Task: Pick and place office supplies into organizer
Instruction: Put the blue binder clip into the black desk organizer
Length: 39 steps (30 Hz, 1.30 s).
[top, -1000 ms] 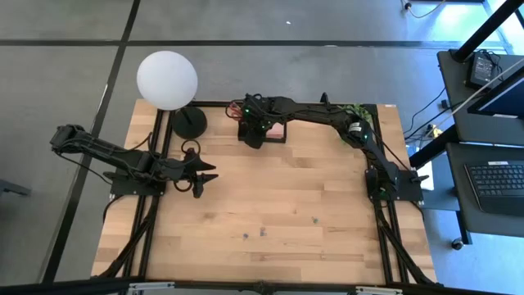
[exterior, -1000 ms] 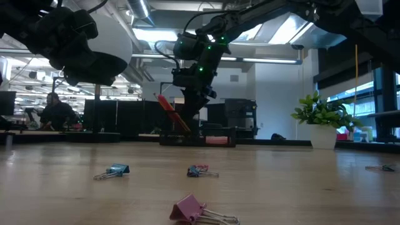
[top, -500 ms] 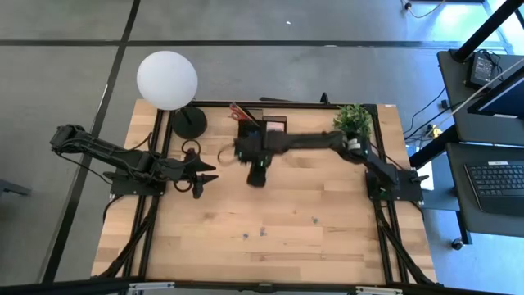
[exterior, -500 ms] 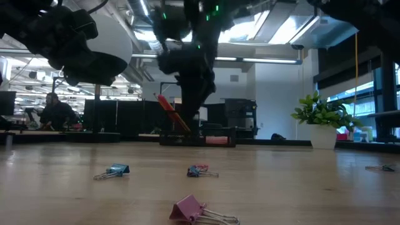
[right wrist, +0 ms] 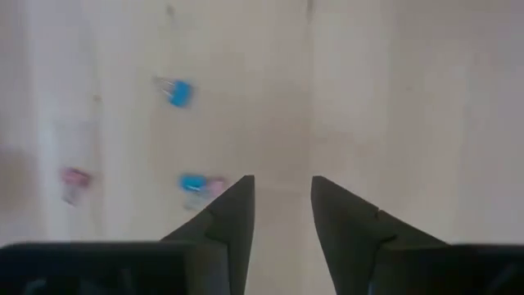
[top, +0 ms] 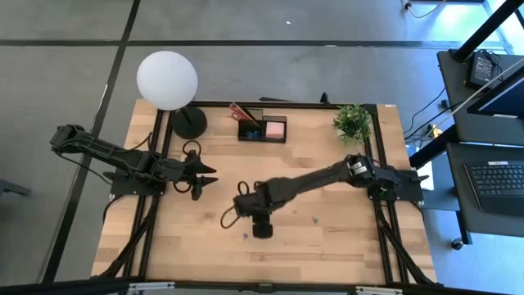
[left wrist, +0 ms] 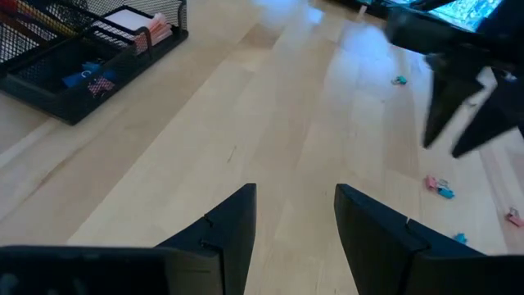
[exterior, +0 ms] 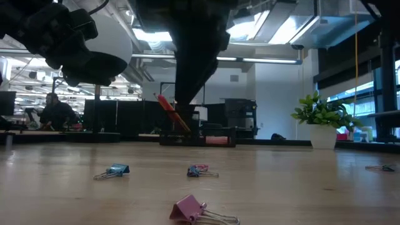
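On the low view, a pink clip lies nearest on the surface, then a blue clip and a blue-pink clip behind it. The right gripper hangs over these clips near the surface's middle, its jaws apart and holding nothing. The left gripper waits at the left side, jaws also apart and empty. At the far edge stands the organizer, with red scissors and a pink pad inside it.
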Each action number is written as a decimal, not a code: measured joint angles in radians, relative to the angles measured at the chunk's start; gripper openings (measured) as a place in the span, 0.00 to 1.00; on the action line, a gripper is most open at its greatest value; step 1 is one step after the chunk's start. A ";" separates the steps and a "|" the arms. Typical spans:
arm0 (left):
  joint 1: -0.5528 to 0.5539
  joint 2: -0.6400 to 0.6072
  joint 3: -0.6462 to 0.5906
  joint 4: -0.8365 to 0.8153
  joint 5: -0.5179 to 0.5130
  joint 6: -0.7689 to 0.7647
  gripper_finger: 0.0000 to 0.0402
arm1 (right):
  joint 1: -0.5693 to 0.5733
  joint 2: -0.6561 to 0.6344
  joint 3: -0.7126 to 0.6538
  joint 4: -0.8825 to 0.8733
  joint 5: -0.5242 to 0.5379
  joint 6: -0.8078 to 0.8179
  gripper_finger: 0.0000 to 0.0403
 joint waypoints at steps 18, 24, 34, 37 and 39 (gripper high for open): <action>0.000 0.000 0.000 -0.004 0.033 -0.001 0.40 | 0.110 0.037 0.000 0.156 0.001 0.011 0.31; 0.000 0.000 0.000 -0.016 0.034 -0.001 0.40 | 0.110 0.052 0.001 0.164 0.003 -0.480 0.31; 0.000 0.000 0.000 -0.041 0.074 -0.013 0.40 | 0.097 0.106 0.001 0.236 0.002 -0.846 0.31; 0.000 0.000 0.000 -0.051 0.074 -0.026 0.40 | 0.095 0.107 0.001 0.262 0.000 -0.887 0.31; 0.000 0.000 0.000 -0.058 0.075 -0.027 0.40 | 0.094 0.107 0.001 0.276 -0.001 -0.889 0.31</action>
